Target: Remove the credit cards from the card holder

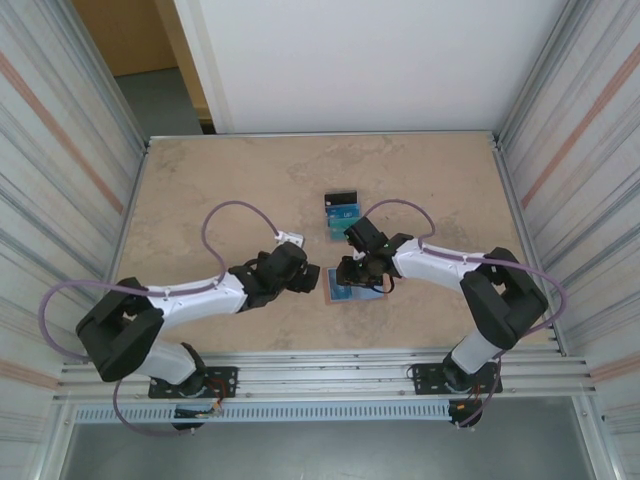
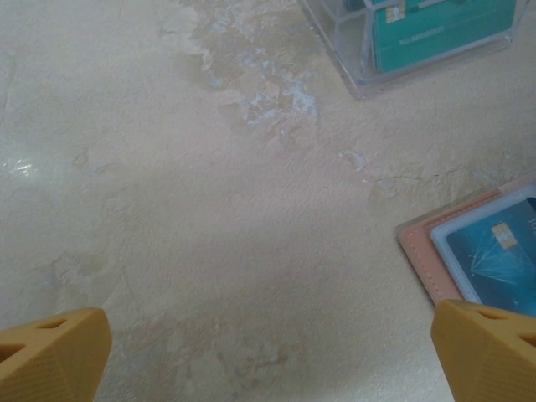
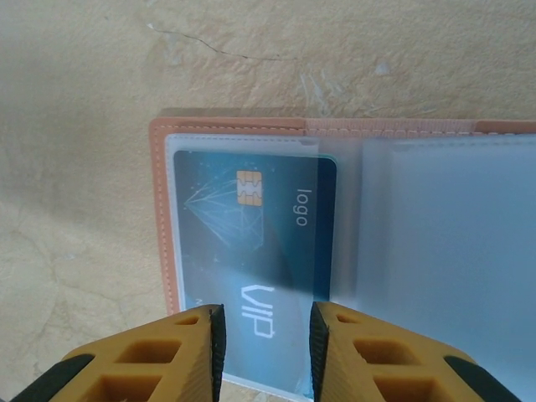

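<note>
1. Left gripper (image 2: 268,368): released, fingers wide apart, hanging over bare table (image 2: 167,209) beside the card holder (image 3: 159,218).
2. Right gripper (image 3: 264,352): jaws narrowed to a slim gap with nothing pinched, poised over the near end of the blue VIP card (image 3: 251,226).
3. That card lies flat in a clear sleeve (image 3: 180,167) of the open holder. One long edge peeks out toward the fold.
4. Judged light, stiff and slick, the card is likelier to slide than to lift. Take it by the exposed edge, with the soft holder pinned.
5. Farther out, a teal card (image 2: 444,33) sits in a clear plastic box (image 2: 352,71).
</note>
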`<act>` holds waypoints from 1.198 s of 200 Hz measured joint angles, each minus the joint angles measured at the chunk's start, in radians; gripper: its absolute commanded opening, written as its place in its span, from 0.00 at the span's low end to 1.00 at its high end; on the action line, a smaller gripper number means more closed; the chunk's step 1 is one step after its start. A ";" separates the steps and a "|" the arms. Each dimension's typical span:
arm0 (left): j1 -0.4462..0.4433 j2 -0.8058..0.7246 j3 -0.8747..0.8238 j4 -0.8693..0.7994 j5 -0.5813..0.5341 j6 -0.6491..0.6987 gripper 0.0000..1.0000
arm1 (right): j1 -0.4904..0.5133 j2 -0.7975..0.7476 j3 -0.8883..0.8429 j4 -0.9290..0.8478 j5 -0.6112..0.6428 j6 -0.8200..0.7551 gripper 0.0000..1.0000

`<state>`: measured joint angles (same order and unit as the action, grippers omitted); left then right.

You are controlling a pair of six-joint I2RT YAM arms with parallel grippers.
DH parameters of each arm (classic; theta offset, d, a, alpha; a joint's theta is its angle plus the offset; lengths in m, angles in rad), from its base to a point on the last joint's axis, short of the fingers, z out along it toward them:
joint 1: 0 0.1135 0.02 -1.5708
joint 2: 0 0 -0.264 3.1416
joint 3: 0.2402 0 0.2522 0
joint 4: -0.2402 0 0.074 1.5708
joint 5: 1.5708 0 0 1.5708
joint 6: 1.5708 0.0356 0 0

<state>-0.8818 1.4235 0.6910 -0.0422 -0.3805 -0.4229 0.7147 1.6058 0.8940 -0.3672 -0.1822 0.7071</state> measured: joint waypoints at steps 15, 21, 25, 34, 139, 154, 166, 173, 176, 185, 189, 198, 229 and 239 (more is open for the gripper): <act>-0.008 0.019 0.015 0.003 -0.005 0.004 0.99 | -0.001 0.011 0.000 0.000 0.000 0.000 0.32; -0.011 0.027 0.023 0.004 -0.007 0.007 0.99 | -0.002 0.015 0.000 -0.001 0.000 0.000 0.32; -0.014 0.033 0.027 0.005 -0.007 0.008 0.99 | -0.002 0.017 0.000 -0.001 0.001 0.000 0.32; -0.019 0.044 0.035 0.006 -0.008 0.010 0.99 | -0.002 0.020 0.000 -0.001 0.001 0.000 0.32; -0.024 0.201 0.108 0.033 0.014 0.034 0.99 | -0.010 0.056 0.001 0.002 -0.003 0.001 0.30; -0.024 0.219 0.120 0.034 0.021 0.036 0.99 | -0.010 0.056 0.001 0.002 -0.005 0.002 0.32; -0.024 0.230 0.125 0.036 0.021 0.037 0.99 | -0.010 0.056 0.001 0.004 -0.006 0.002 0.31; -0.024 0.235 0.127 0.037 0.021 0.037 0.99 | -0.010 0.056 0.001 0.004 -0.007 0.004 0.31; -0.024 0.237 0.128 0.037 0.021 0.037 0.99 | -0.010 0.056 0.001 0.004 -0.008 0.005 0.31; -0.024 0.242 0.130 0.036 0.021 0.037 0.99 | -0.010 0.056 0.001 0.006 -0.013 0.007 0.30; -0.024 0.245 0.130 0.036 0.021 0.037 0.99 | -0.012 0.056 0.001 0.008 -0.019 0.008 0.30; -0.024 0.250 0.134 0.033 0.021 0.037 0.99 | -0.015 0.056 0.000 0.015 -0.031 0.012 0.29; -0.024 0.274 0.159 0.007 0.021 0.038 0.99 | -0.032 0.056 -0.017 0.059 -0.079 0.019 0.29; -0.024 0.282 0.167 -0.001 0.020 0.038 0.99 | -0.038 0.056 -0.024 0.070 -0.092 0.020 0.28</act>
<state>-0.9054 1.7054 0.8581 -0.0429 -0.3603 -0.3851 0.6769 1.6619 0.8696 -0.2970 -0.2745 0.7273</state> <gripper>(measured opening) 0.987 0.288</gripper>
